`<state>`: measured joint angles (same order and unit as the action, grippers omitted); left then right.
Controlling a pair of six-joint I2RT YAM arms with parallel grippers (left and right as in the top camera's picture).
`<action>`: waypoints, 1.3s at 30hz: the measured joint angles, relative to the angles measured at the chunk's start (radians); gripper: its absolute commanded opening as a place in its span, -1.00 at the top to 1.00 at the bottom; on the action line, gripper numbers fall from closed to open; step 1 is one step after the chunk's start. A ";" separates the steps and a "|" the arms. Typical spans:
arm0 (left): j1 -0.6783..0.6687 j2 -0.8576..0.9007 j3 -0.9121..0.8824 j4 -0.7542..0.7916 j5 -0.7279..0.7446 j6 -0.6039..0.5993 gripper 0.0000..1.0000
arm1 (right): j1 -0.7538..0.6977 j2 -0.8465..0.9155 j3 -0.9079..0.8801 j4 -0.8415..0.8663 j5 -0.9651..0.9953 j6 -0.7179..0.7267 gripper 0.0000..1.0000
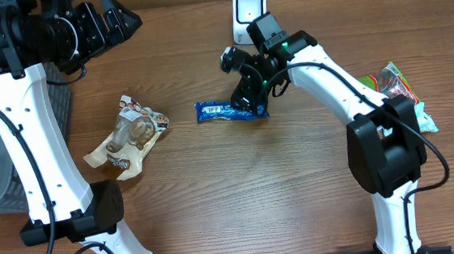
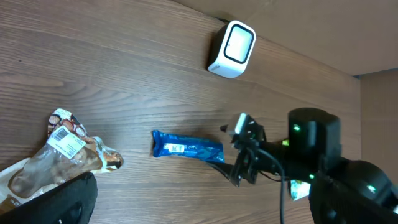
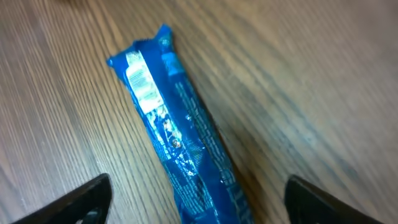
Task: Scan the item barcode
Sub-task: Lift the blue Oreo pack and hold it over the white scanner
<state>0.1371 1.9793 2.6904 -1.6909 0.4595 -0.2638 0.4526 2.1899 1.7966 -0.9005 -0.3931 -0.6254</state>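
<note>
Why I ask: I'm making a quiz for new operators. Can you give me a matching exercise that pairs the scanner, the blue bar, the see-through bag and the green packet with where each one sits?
Things:
1. scanner
2. blue bar
3. see-through bag
4. green packet

Places:
A. far right
B. middle, lying flat
C. back edge, standing upright
D. left side

Pairs: 1-C, 2-B, 3-D, 4-A

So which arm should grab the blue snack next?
Right, probably: the right gripper hangs open over the blue snack, near the white scanner; the left gripper is far away.
</note>
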 measured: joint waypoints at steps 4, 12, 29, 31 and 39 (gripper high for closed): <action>0.000 0.000 0.000 0.000 0.000 0.000 -1.00 | -0.001 0.045 -0.005 -0.001 0.002 -0.034 -0.42; 0.000 0.000 0.000 0.000 0.000 0.000 -1.00 | -0.007 0.098 -0.008 -0.024 0.000 -0.055 0.03; 0.000 0.000 0.000 0.000 0.000 0.000 -0.99 | -0.023 0.121 0.023 -0.135 -0.018 0.222 0.93; 0.000 0.000 0.000 0.000 0.000 0.000 -1.00 | -0.024 0.123 0.040 -0.167 -0.018 0.284 0.93; 0.000 0.000 0.000 0.000 0.000 0.000 -1.00 | -0.041 0.134 0.123 -0.209 -0.034 0.510 0.92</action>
<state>0.1371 1.9793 2.6904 -1.6905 0.4599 -0.2638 0.4118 2.3234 1.9198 -1.1095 -0.4271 -0.1154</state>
